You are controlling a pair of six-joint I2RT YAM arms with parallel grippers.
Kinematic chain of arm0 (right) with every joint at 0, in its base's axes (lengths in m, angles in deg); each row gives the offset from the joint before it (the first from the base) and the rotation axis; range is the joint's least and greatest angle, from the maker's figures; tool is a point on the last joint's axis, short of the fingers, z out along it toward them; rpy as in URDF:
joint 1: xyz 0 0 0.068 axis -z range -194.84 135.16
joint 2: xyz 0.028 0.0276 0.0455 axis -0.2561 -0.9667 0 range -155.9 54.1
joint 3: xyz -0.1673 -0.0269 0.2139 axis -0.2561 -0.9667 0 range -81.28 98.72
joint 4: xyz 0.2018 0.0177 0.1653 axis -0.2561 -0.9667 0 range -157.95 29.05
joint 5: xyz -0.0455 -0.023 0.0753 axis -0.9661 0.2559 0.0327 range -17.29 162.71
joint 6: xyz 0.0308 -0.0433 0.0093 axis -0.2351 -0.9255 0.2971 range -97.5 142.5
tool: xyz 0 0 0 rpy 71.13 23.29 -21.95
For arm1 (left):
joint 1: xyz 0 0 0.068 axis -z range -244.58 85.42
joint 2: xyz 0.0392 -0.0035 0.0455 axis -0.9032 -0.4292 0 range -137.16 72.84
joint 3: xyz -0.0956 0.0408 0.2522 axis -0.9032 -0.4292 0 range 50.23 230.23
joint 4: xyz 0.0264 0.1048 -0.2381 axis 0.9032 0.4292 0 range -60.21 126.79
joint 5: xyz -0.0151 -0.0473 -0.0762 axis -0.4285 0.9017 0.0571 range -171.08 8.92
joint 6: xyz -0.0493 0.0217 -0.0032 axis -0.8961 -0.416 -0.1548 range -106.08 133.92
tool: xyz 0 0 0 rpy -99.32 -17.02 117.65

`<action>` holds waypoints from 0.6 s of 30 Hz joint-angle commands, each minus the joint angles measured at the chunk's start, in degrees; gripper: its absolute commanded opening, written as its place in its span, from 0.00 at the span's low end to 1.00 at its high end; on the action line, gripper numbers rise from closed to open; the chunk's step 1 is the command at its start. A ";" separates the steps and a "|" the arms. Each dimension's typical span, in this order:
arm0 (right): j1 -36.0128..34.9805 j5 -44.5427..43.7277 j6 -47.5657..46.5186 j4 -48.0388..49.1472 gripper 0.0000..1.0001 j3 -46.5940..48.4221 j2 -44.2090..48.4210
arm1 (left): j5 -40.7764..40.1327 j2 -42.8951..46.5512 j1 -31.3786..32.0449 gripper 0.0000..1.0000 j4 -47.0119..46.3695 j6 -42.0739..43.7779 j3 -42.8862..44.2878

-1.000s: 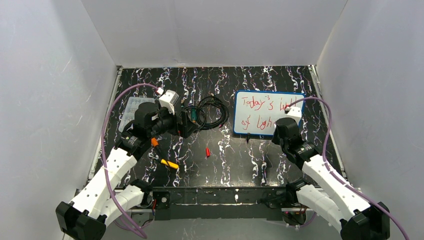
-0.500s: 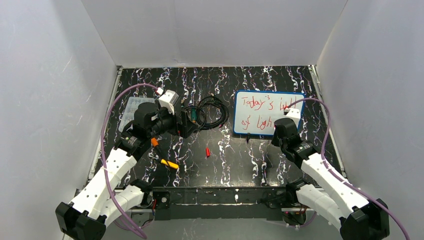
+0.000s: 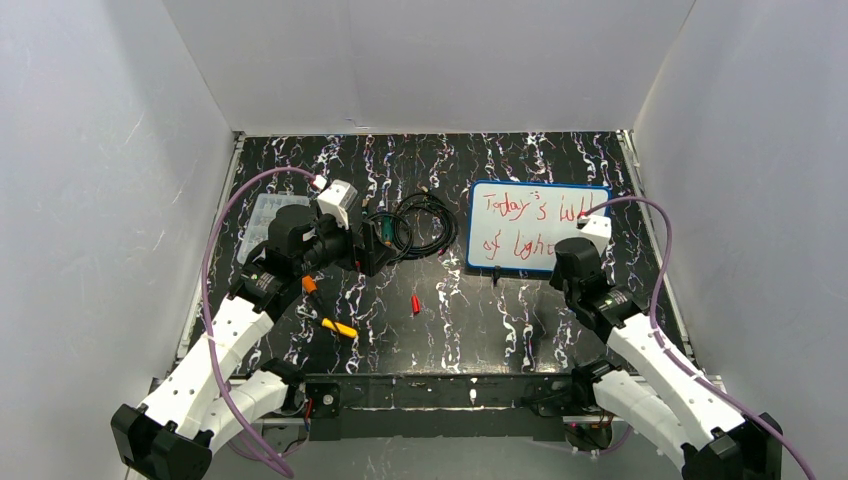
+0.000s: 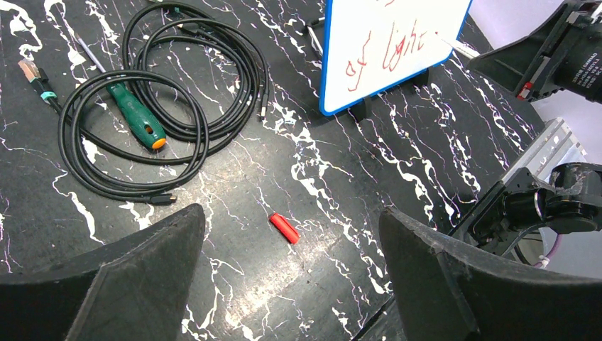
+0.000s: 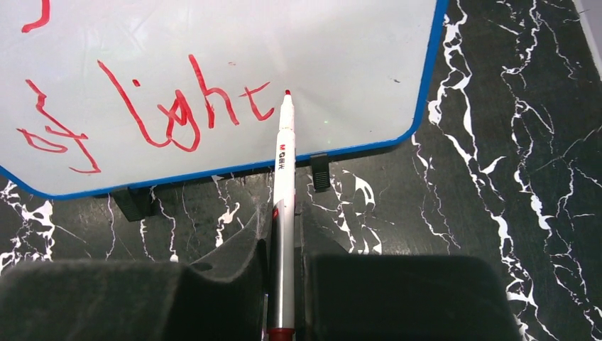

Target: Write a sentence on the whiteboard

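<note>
The whiteboard (image 3: 520, 227) stands propped on small black feet at the far right of the dark marbled counter (image 3: 470, 330), its blue-framed face turned toward the arms. The sentence (image 5: 177, 114) runs across it in red handwriting on two lines. The upper line begins "Today's", and its later letters are partly hidden behind the right arm in the overhead view. The lower line reads "of light".

The right gripper (image 5: 284, 249) has its jaws clenched on a white marker (image 5: 282, 206), held lengthwise with the red tip pointing at the board. The tip sits just right of the final "t", at or very near the surface; I cannot tell whether it touches.

The left gripper (image 4: 289, 217) hangs over the middle of the counter with its jaws released and nothing between them, well apart from the board. Below it lie a small red cap (image 4: 284, 228), a coil of black cable (image 4: 234, 78) and a green-handled screwdriver (image 4: 135, 117).

The step in hand looks like writing the lower line, with "light" seemingly finished. If more words follow, the next move calls for shifting the tip rightward into the blank space before the blue frame. It would need gentle pressure, since nothing steadies the board.
</note>
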 commanded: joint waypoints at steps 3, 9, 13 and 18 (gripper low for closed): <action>0.20 -3.19 1.31 -1.99 0.01 2.02 0.16 | 0.83 1.39 -0.33 0.91 0.11 -0.17 -0.30; 0.20 -2.54 1.59 -0.70 0.01 1.37 -1.28 | 0.86 1.39 -0.38 0.91 0.19 -0.17 -0.30; 0.28 -2.44 0.20 1.72 0.01 0.89 -1.66 | 0.81 1.31 -0.38 0.91 0.19 -0.09 -0.30; 0.52 -2.23 -0.55 3.51 0.01 0.44 -3.41 | 0.77 1.30 -0.37 0.91 0.24 -0.09 -0.35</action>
